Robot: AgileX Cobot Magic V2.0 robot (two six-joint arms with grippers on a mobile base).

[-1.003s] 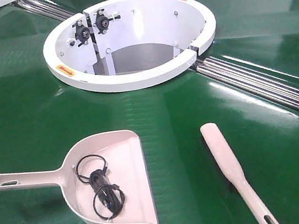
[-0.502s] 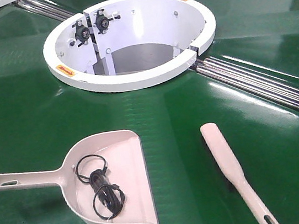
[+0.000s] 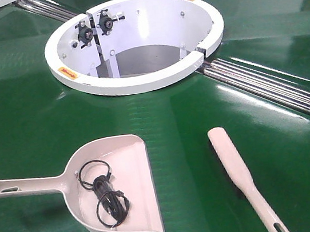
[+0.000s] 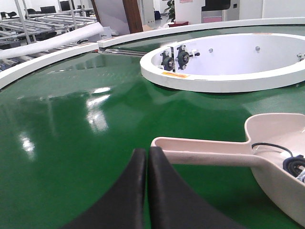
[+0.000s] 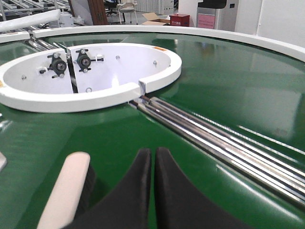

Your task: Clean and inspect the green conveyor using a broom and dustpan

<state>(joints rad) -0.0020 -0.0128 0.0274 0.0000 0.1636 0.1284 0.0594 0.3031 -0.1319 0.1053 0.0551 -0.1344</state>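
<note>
The green conveyor (image 3: 28,116) fills the front view, with a white ring hub (image 3: 133,41) and silver roller bars (image 3: 273,91). The beige dustpan (image 3: 124,184) lies at the lower left, its handle pointing left, with a coiled black cable (image 3: 105,195) inside. The broom (image 3: 237,168) lies at the lower right, its handle toward the near edge. My left gripper (image 4: 147,152) is shut with nothing in it, just left of the end of the dustpan (image 4: 281,143) handle. Shut and holding nothing, my right gripper (image 5: 153,152) sits right of the broom (image 5: 66,191) head. Neither gripper is clearly visible in the front view.
A white outer rim (image 4: 47,57) borders the belt on the left. Two black bearing blocks (image 3: 93,27) are bolted inside the hub. Roller bars (image 5: 228,143) run diagonally just right of my right gripper. Racks and cartons stand beyond the conveyor.
The black right arm that showed at the front view's right edge has drawn back almost out of the frame. Dustpan, cable and broom have not moved.
</note>
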